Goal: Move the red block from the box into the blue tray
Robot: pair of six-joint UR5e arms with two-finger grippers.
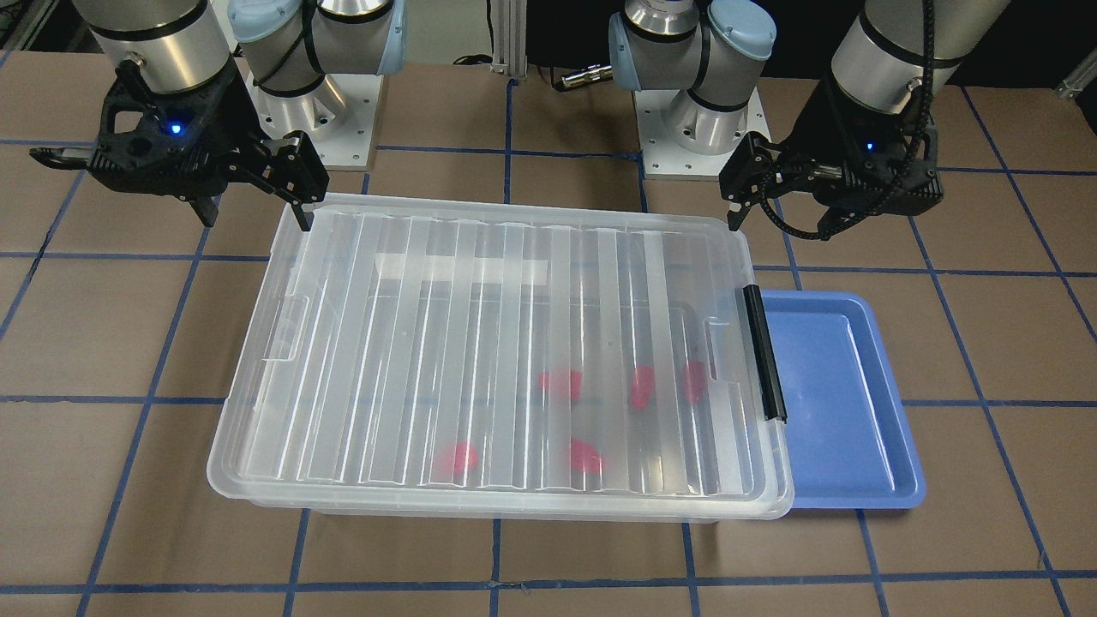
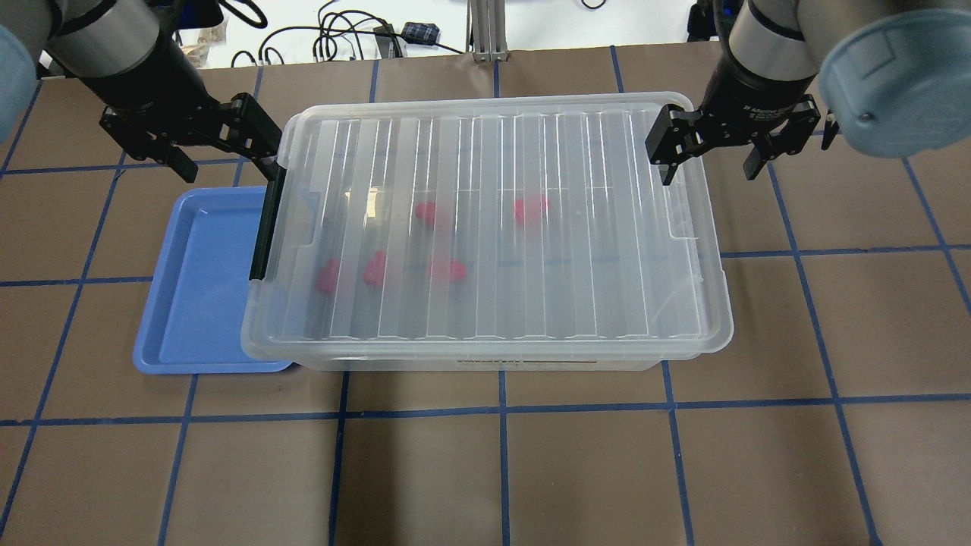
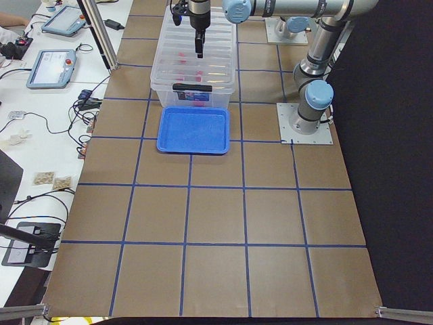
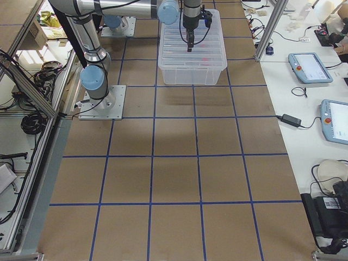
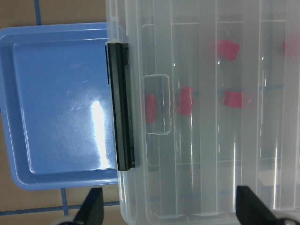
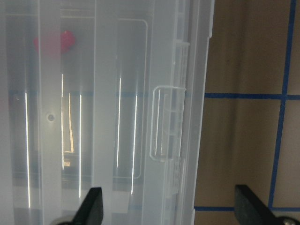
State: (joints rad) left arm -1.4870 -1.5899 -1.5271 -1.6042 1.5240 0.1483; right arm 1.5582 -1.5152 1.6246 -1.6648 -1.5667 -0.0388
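Note:
The box [image 2: 493, 227] is a clear bin with its ribbed lid closed and a black latch [image 2: 265, 227] on its left end. Several red blocks [image 2: 531, 210] lie inside and show blurred through the lid. The empty blue tray [image 2: 197, 288] lies beside the latch end, partly under the box rim. My left gripper [image 2: 220, 148] is open and empty above the box's far left corner. My right gripper [image 2: 709, 163] is open and empty over the far right rim. The left wrist view shows the latch [image 5: 121, 108], the tray [image 5: 56, 103] and blocks [image 5: 185, 101].
The brown table [image 2: 531, 470] carries a blue tape grid. Both arm bases [image 1: 317, 103] [image 1: 703, 120] stand behind the box in the front-facing view. A side bench with tablets [image 3: 51, 68] and cables runs along the far side of the table.

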